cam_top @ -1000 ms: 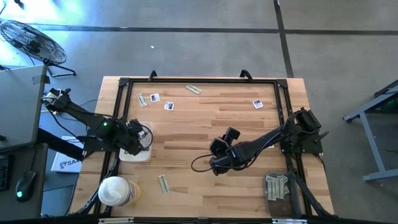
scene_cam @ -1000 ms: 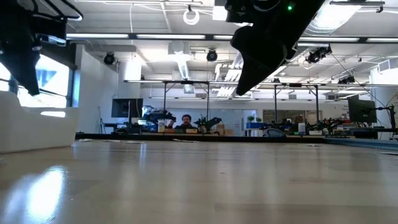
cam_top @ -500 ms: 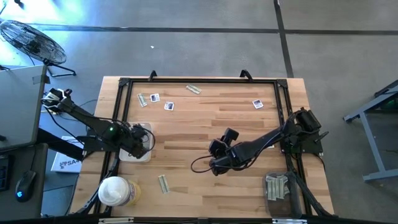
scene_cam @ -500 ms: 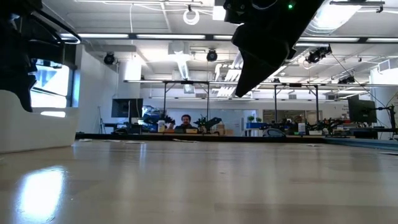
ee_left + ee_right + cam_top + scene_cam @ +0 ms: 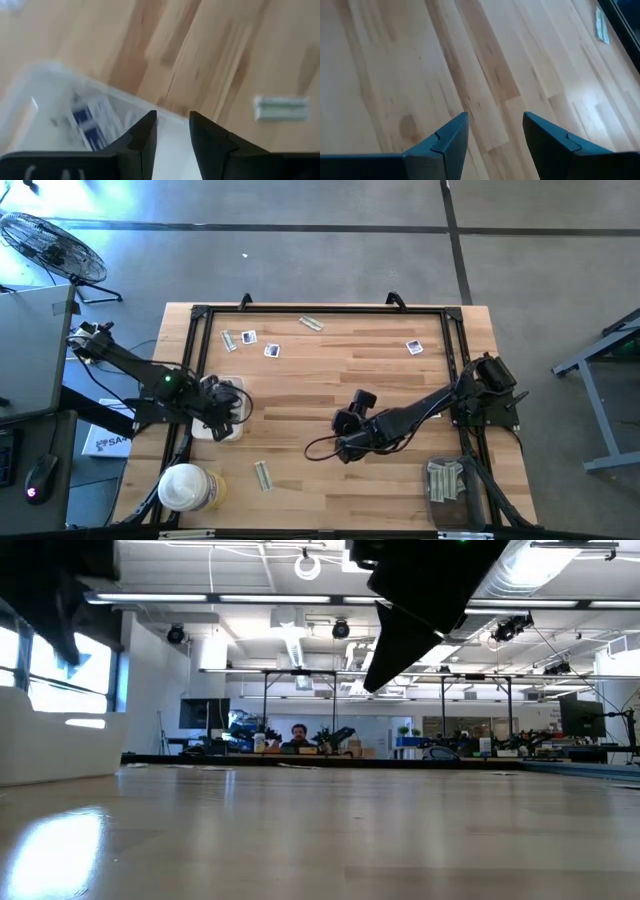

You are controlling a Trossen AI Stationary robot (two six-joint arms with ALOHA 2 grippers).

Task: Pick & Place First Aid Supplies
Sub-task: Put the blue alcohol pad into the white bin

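Pale wooden boards make up the table [image 5: 330, 370], framed by a black rail, with an open workshop hall visible beyond it in the low view. Near the left edge sits the white tray [image 5: 222, 432], and the left gripper [image 5: 172, 131] hangs right over it, jaws parted a little with nothing between them. A white packet with blue print [image 5: 89, 122] lies inside the tray below, so the step in hand looks like a drop-off just made. The right gripper [image 5: 495, 131] hovers over bare boards around the middle of the table, jaws about half open and empty.

Loose supplies are scattered: two square packets [image 5: 249, 337] [image 5: 271, 351] and a grey-green strip [image 5: 229, 340] toward the far left corner, another strip [image 5: 311, 323] by the far edge, a square packet [image 5: 414, 347] toward the far right corner, and one strip [image 5: 262, 474] near the front edge beside the round white-lidded tub [image 5: 184, 486]. A dark bin of strips [image 5: 446, 480] sits at the front right corner.

Next, I judge, the left arm must lift clear of the tray and line up over a loose piece, likely the front strip [image 5: 281, 107] that its own camera also catches; flat packets call for a low, careful pinch.

Only the left wrist view shows the tray's contents; only the high view gives the whole layout; the low view shows just dark arm shapes overhead, the tray's side and a person far behind
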